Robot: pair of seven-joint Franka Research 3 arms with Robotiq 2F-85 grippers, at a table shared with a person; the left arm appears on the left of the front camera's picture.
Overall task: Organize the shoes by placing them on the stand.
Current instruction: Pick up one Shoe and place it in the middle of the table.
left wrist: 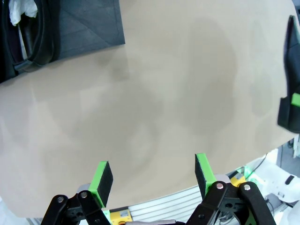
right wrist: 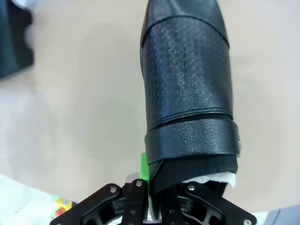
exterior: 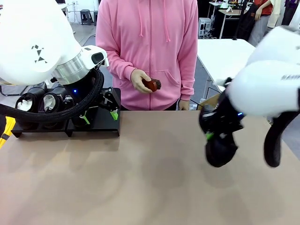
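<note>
My right gripper [exterior: 212,136] is shut on the heel end of a black leather shoe [exterior: 220,149], which hangs toe-down just above the table at the right. In the right wrist view this shoe [right wrist: 187,93] stretches away from my gripper [right wrist: 159,180], with its pale inside showing at the grip. Two more black shoes [exterior: 40,101] with white stuffing sit on the left part of the black stand [exterior: 47,130]. My left gripper [exterior: 99,117] hovers open over bare table short of the stand, with nothing in it. In the left wrist view its fingers [left wrist: 103,176] stand wide apart above bare table, and the stand [left wrist: 89,23] lies at the top left.
A person in a pink hoodie stands at the far edge holding a small reddish-brown brush [exterior: 151,85]. The tan table [exterior: 140,178] lies bare between the arms. A white table [exterior: 220,54] stands behind at the right.
</note>
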